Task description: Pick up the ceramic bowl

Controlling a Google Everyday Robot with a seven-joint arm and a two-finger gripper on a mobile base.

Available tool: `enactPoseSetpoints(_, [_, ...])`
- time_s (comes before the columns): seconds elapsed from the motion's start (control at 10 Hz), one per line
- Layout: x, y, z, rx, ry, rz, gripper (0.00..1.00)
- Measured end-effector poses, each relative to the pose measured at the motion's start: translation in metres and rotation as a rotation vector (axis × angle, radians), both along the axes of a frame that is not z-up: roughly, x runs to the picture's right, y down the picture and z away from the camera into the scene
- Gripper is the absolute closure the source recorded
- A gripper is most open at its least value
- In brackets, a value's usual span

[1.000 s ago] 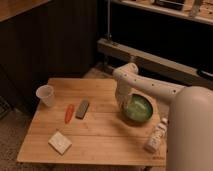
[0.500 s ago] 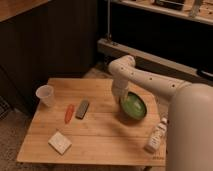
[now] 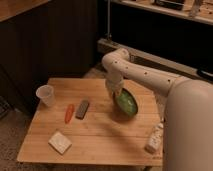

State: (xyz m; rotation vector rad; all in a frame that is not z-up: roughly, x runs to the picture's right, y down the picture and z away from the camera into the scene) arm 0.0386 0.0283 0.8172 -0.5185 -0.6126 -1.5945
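Hand [image 3: 116,94] sits at the upper-left rim of the ceramic bowl [image 3: 126,102], closed on that rim as far as I can judge; the fingers themselves are mostly hidden behind the wrist, so the exact opening is unclear. Bowl is tilted hard, inside facing the camera, and appears lifted off the counter [image 3: 100,132] with a shadow under it. Main risk: a single-edge pinch on glossy glaze, with the weight hanging below and right of the hand, so the bowl could rotate in the grip or slip out. A drop from here would land on the wood just beneath the hand and could chip or roll. The white bottle [image 3: 154,138], down and right of the hand near the counter edge, is the closest thing a falling or swinging bowl could knock. The dark bar [image 3: 82,108] and orange carrot-like piece [image 3: 69,113] lie left of the hand, the plastic cup [image 3: 46,95] farther left, and the white sponge-like block [image 3: 60,142] well down-left; all look out of reach. Any jerk while rising makes slip likelier.
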Motion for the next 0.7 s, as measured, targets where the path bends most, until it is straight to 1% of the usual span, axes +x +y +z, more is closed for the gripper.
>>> enactPoseSetpoints(0.1, [-0.003, -0.006, -0.005, -0.007, -0.007, -0.002, 1.0])
enactPoseSetpoints(0.3, [-0.002, -0.016, -0.005, 0.001, -0.015, -0.017, 1.0])
enactPoseSetpoints(0.4, [-0.01, -0.019, -0.005, 0.006, -0.025, -0.024, 1.0])
enactPoseSetpoints(0.5, [-0.015, -0.015, -0.006, 0.008, -0.033, -0.017, 1.0])
enactPoseSetpoints(0.6, [-0.009, -0.011, -0.007, 0.013, -0.025, -0.017, 1.0])
enactPoseSetpoints(0.7, [-0.004, -0.012, -0.008, 0.025, -0.02, -0.018, 1.0])
